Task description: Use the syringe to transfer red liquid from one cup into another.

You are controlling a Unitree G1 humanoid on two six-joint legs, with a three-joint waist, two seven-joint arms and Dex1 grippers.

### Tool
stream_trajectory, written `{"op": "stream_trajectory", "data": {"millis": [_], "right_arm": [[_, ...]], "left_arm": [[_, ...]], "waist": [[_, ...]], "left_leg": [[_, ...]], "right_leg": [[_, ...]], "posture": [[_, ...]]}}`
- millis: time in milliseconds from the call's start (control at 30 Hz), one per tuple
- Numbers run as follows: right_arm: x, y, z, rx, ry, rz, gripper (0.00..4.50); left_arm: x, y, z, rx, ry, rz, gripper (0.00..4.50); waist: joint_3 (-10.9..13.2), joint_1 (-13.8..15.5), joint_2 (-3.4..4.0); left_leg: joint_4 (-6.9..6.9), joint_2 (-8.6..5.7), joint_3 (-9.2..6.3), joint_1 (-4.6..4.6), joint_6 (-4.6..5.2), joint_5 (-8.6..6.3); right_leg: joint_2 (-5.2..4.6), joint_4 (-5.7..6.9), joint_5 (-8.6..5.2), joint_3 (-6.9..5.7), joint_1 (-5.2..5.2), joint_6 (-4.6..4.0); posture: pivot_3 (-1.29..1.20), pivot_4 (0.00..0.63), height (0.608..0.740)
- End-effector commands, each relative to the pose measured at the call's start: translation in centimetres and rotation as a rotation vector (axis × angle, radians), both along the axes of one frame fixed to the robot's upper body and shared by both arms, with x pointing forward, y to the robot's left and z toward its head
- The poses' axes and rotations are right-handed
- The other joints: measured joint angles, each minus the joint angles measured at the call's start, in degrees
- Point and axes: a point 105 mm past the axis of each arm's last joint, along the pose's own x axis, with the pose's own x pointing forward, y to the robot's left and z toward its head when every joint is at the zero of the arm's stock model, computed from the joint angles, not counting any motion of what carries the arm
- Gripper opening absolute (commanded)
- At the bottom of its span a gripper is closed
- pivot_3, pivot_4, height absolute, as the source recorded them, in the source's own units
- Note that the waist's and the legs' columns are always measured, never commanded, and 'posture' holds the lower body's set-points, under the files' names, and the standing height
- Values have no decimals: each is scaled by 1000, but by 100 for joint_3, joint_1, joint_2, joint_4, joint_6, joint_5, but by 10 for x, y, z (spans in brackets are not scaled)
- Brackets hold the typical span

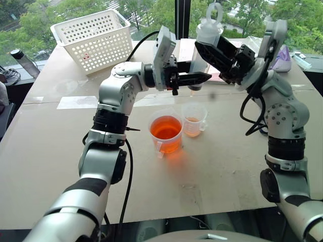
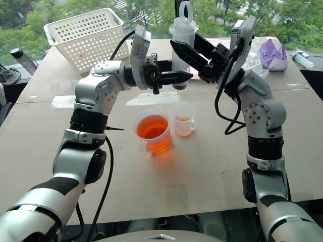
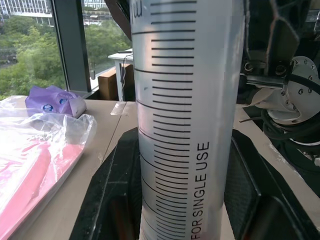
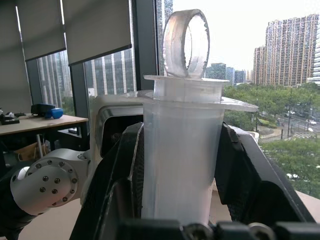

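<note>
One syringe, two cups: wide, narrow.

place: office | cues: tall windows; desk; towers outside

I see the syringe as translucent, frosted-looking plastic, smooth, with black printed graduation lines; its plunger ring is the same milky plastic. The wider cup and the graduated beaker look like clear glossy plastic. The gripper fingers I read as matt black, slightly textured. The basket is white perforated plastic. The table looks matt, smooth and beige. A crinkled clear plastic bag shines glossy
</note>
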Motion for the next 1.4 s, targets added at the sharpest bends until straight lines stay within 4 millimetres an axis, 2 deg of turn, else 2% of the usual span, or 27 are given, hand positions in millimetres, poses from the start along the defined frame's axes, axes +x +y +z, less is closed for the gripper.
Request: {"op": "stream_trajectory", "data": {"millis": [33, 167, 200, 300, 400, 533, 633, 667, 767, 933, 1000, 1033, 1133, 1200, 1300, 1400], "right_arm": [[-11, -2, 11, 15, -46, 18, 2537], [-11, -5, 9, 6, -32, 20, 4294], [-12, -6, 9, 1, -28, 29, 4455], [-13, -17, 7, -10, -18, 30, 4455], [-8, -33, 2, -46, -5, -15, 4455], [-1, -53, -3, -79, 27, -103, 4455], [0, -73, -17, -151, 77, -162, 4455], [-3, -79, -21, -177, 90, -168, 4455], [-13, -96, -44, -294, 160, -186, 4455], [-23, -111, -70, -387, 252, -192, 4455], [-30, -114, -89, -442, 308, -180, 4455], [-33, -115, -99, -472, 332, -168, 4455], [-36, -112, -116, -540, 339, -159, 4455], [-32, -108, -117, -522, 329, -171, 4455], [-29, -104, -117, -513, 310, -167, 4455], [-28, -103, -120, -526, 292, -178, 4500]], "left_arm": [[-1, -4, 13, -3, -62, -1, 1478], [1, -1, 18, -27, -71, 22, 1478], [2, 0, 21, -39, -70, 27, 1478], [1, 6, 31, -65, -86, 51, 1478], [-2, 18, 54, -140, -99, 92, 1478], [-6, 47, 84, -213, -94, 220, 1478], [-12, 79, 83, -152, -66, 371, 1478], [-15, 90, 77, -116, -38, 424, 1478], [-28, 135, 39, 24, 69, 652, 1478], [-41, 173, -7, 123, 229, 876, 1478], [-46, 187, -43, 190, 341, 978, 1478], [-51, 190, -62, 230, 387, 1006, 1478], [-59, 192, -99, 267, 513, 1083, 1478], [-65, 186, -120, 305, 568, 1110, 1478], [-68, 185, -141, 362, 594, 1155, 1478], [-67, 189, -153, 411, 578, 1183, 2996]], "waist": [[0, 0, 0], [0, 2, 0], [0, 2, 0], [0, 9, 0], [0, 14, 0], [1, -3, -2], [1, -22, -2], [1, -25, -1], [0, -34, 1], [4, 54, -6], [0, 123, -6], [-1, 125, -6], [-2, 176, -4], [0, 185, -12], [-1, 184, -12], [-3, 184, -10]], "left_leg": [[0, 0, 0, 0, 0, 0], [0, 0, 0, 0, 0, 0], [0, 0, 0, 0, 0, 0], [0, 0, 0, 0, 0, 0], [0, 0, 0, -2, 1, 0], [0, 0, -1, -3, 1, 0], [-4, 0, -1, -1, 1, 0], [-7, 1, -1, -1, 1, 0], [-26, 1, 2, 7, 1, 0], [-13, 2, -4, 6, 1, 0], [-9, 2, -8, 16, 2, -1], [-10, 2, -11, 28, 3, -2], [-11, 2, -14, 24, 4, -3], [-8, 1, -18, 14, 6, -4], [-7, 1, -17, 18, 6, -4], [-9, 1, -17, 20, 4, -4]], "right_leg": [[0, 0, 0, 0, 0, 0], [0, 0, 0, 0, 0, 0], [0, -1, 0, 0, 0, 0], [-1, -1, 0, 1, 0, 0], [-2, -2, 0, 0, 0, 0], [-2, -2, 0, 1, 0, 0], [-2, -2, 0, 4, 0, 0], [-2, -3, 0, 4, 0, 0], [-4, -9, 0, 14, 0, 0], [-4, -34, 0, 9, 5, 0], [-4, -49, 0, 6, 23, 0], [-4, -61, 0, 4, 39, 0], [-9, -68, 0, 2, 41, 0], [-7, -68, 1, -3, 35, 0], [-8, -68, 1, -2, 39, 0], [-7, -69, 0, -2, 39, 0]], "posture": [[0, 150, 740], [0, 150, 740], [0, 150, 740], [0, 150, 740], [0, 150, 740], [0, 150, 740], [0, 150, 740], [0, 150, 740], [0, 150, 740], [0, 150, 740], [0, 150, 740], [0, 150, 740], [0, 150, 740], [0, 150, 740], [0, 150, 740], [0, 150, 740]]}}
